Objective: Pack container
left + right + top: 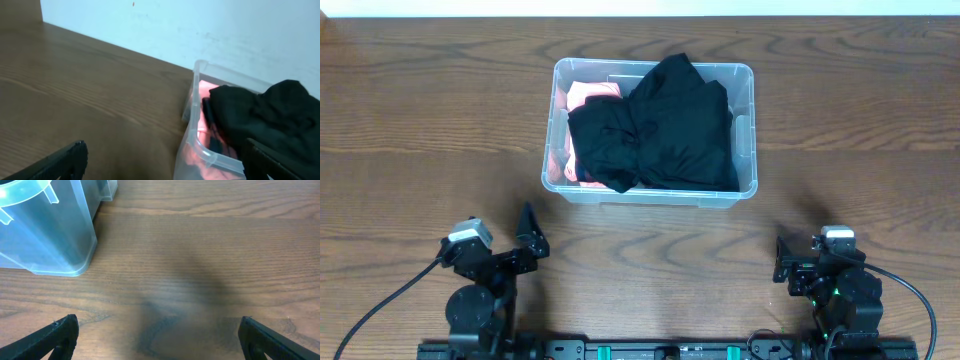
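The clear plastic container sits at the table's middle back. It holds a black garment piled over a pink garment. In the left wrist view the container's corner shows with the black garment and pink cloth inside. My left gripper is open and empty near the front left, well short of the container; in its own view its fingers frame the container's near corner. My right gripper is open and empty at the front right; in its own view it hangs over bare wood, with the container's corner at the upper left.
The wooden table surrounds the container. A white wall stands behind the table in the left wrist view. Both arm bases sit at the front edge with cables trailing off.
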Robot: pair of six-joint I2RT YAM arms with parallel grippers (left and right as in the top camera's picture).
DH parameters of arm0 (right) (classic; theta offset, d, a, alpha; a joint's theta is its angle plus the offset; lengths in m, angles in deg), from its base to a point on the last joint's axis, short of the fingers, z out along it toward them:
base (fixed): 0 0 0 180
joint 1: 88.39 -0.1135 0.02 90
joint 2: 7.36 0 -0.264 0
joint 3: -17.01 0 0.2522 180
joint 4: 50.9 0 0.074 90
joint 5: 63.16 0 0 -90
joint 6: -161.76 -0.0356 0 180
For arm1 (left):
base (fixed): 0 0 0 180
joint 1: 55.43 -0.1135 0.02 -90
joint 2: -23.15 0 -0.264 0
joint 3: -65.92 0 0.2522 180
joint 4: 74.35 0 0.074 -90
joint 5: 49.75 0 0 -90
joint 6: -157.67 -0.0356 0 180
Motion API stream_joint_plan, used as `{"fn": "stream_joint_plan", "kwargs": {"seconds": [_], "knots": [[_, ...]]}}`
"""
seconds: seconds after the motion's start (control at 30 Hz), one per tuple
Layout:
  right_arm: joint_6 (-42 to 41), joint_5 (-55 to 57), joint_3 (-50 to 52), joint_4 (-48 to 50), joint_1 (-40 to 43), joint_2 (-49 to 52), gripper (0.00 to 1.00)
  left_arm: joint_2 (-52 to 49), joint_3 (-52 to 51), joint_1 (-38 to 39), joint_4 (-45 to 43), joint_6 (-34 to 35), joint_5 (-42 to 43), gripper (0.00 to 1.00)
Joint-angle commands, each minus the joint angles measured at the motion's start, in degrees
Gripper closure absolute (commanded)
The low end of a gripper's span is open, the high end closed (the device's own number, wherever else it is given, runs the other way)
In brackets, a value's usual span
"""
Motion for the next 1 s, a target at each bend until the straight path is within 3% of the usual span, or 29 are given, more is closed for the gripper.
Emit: {"fn": "stream_joint_plan", "kwargs": {"seconds": [0.0,0.37,0.97], "knots": [[-0.37,-0.02,0.04,-0.07,0.35,-0.35,0.01,0.48,-2.47,-0.31,-1.60,-0.57,0.50,0.02],[-0.37,0.00,0.04,-0.04,0.35,-0.35,0.01,0.50,-9.64,-0.28,-3.54,-0.55,0.52,0.02],[-0.37,-0.02,0.04,-0.04,0.35,-0.35,0.01,0.37,-9.66,-0.28,-3.74,-0.57,0.52,0.02]]}}
